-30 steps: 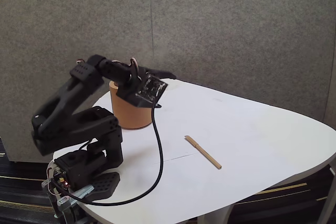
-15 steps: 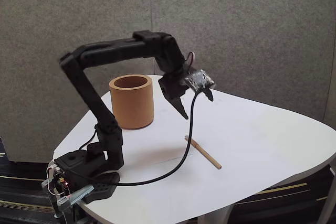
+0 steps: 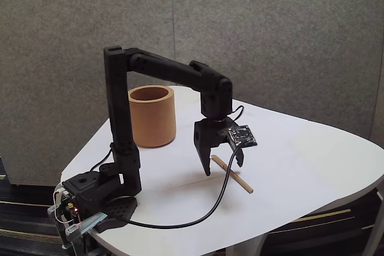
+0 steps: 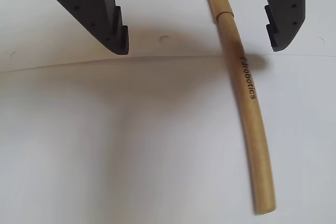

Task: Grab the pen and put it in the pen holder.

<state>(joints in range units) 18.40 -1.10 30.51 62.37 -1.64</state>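
Fixed view, for your record: one black arm [image 3: 162, 73], base clamped at the near left edge of the white table [image 3: 300, 166], upper link upright, forearm reaching right and bending down. Your gripper [image 3: 223, 168] points at the surface, fingers spread, nothing between them, tips low over the table on either side of the pen's left end. One pen [image 3: 233, 175], tan, thin, lying flat near the middle of the table toward its front edge, running from upper left to lower right. One pen holder [image 3: 152, 117], light-brown cylinder, upright, open mouth up, standing near the left edge of the table behind the arm's base, well apart from the pen. One black cable [image 3: 198, 211] looping from the wrist down across the table to the base. One small circuit board [image 3: 242, 136] on the wrist. Wrist view: your gripper [image 4: 197, 27] shows two dark fingers [image 4: 100, 14] wide apart at the top corners. The pen [image 4: 247, 98] lies between them, nearer the right finger, touching neither, and curves down toward the lower right; dark lettering runs along its shaft. A faint seam [image 4: 105, 60] crosses the table [image 4: 105, 156] below the fingertips.
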